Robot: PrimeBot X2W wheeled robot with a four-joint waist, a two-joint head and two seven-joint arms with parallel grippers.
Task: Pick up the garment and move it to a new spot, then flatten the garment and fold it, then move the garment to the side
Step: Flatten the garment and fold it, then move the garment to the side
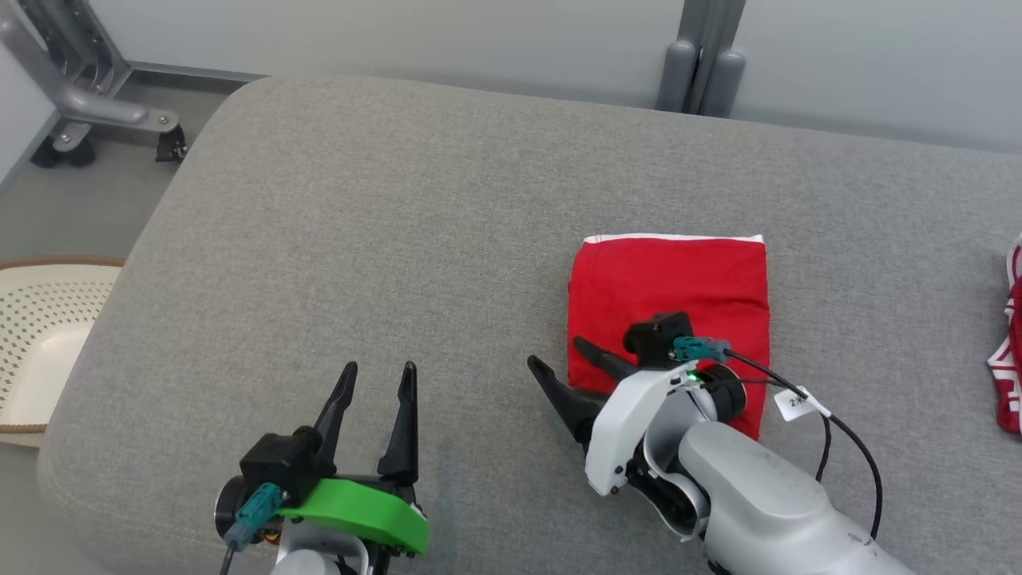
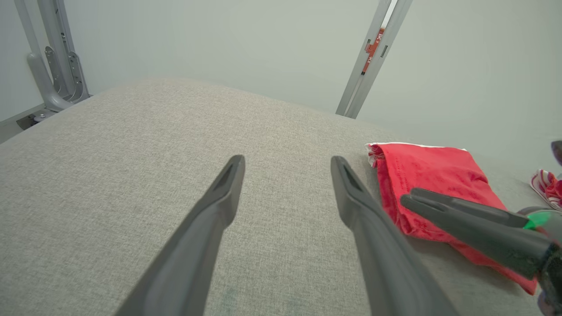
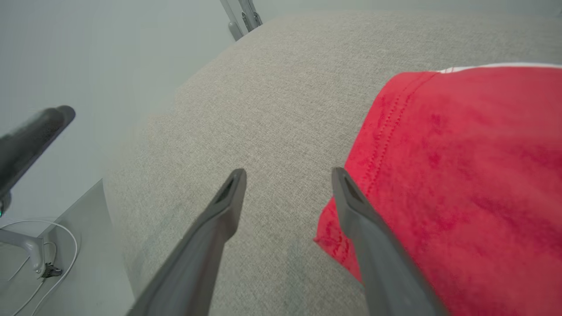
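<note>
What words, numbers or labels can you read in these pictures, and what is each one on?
White tag on the black cable: dark print, perhaps starting "2", too small to read.
Orange label on the grey post: pale characters, too blurred to read.
Red garment: no print visible.

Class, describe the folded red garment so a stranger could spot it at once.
Start from the grey padded surface. Right of its centre lies the garment, a plain-red rectangle with a white far edge. The other cloth, at the right border, is patterned red and white.
</note>
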